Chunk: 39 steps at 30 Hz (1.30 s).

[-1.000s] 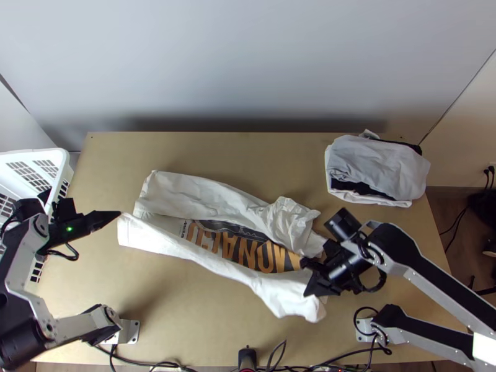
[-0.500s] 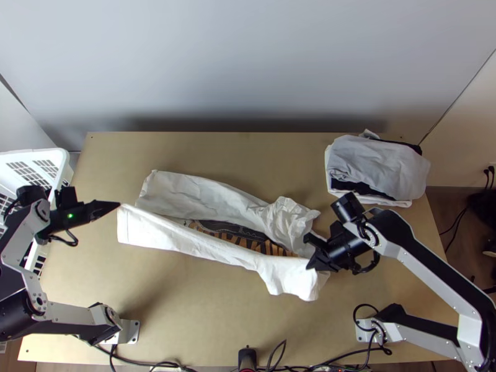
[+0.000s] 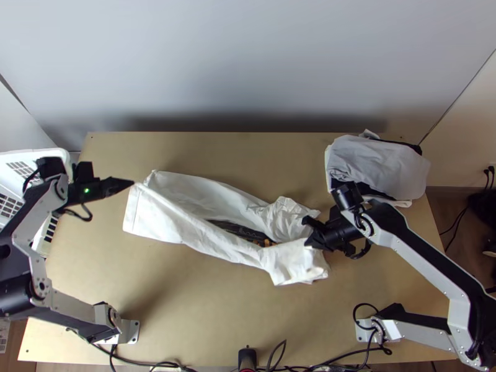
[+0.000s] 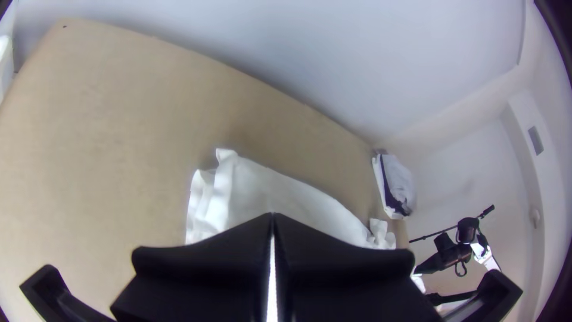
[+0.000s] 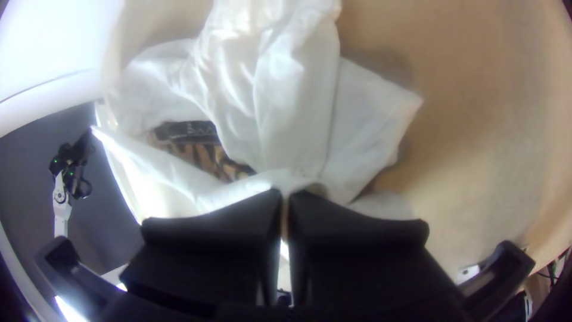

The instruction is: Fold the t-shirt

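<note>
The white t-shirt (image 3: 162, 218) lies lengthwise across the table, its near side folded up over part of the dark and orange print (image 3: 239, 232). At its left end, my left gripper (image 3: 132, 182) is shut on a corner of the near layer. My right gripper (image 3: 307, 243) is shut on the near layer's edge by the right end. In the left wrist view, the fingertips (image 4: 273, 216) meet over the shirt (image 4: 286, 194). The right wrist view has the gripper (image 5: 285, 192) pinching fabric beside the bunched sleeve area (image 5: 292, 113).
A stack of folded grey, white and black clothes (image 3: 379, 166) sits at the table's far right. A white basket (image 3: 37, 155) stands off the left edge, under the left arm. Cables (image 3: 273, 363) run along the near edge. Bare wood (image 3: 204, 310) lies in front of the shirt.
Both grippers have moved away from the table's near edge, the left also slightly to the right, drawing the shirt's near layer with them. Less of the print is uncovered now.
</note>
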Available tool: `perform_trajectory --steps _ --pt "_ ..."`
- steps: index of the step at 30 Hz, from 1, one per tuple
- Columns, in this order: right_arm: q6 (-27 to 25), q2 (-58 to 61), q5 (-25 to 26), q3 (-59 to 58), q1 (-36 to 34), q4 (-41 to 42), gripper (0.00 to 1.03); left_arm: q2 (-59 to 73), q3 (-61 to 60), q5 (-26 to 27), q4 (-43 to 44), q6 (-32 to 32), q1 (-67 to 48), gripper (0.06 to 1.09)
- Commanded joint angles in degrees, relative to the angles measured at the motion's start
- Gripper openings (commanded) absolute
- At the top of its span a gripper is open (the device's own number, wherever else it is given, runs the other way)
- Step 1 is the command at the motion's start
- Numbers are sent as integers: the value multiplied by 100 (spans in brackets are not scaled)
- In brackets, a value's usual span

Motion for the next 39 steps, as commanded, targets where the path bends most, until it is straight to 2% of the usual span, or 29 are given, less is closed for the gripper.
perform_trajectory --steps 1,8,19,24,28,29,31,34,35,39 --pt "-83 160 175 -14 -211 415 2 668 756 -212 336 -425 -304 9" --pt "-223 248 386 -94 -466 670 2 1327 1520 -396 379 -733 -251 10" --pt "-214 354 518 -208 -466 1048 2 1459 1476 -458 300 -540 -383 9" --pt "-162 468 737 -366 -370 1444 2 1406 1274 -511 98 -100 -567 9" --pt "-153 617 922 -436 -326 1734 4 1345 914 -950 37 585 -796 9" --pt "-179 661 931 -445 -326 1778 14 1336 800 -1187 81 779 -875 10" --pt "-320 784 922 -419 -326 1751 52 1336 685 -1328 81 928 -936 10" --pt "-548 846 913 -269 -343 1664 85 1318 668 -1328 81 919 -945 9" --pt "-601 758 904 -173 -370 1461 90 1309 668 -1328 89 919 -945 9" --pt "-724 63 561 530 -396 503 90 1265 641 -1328 81 919 -928 9"
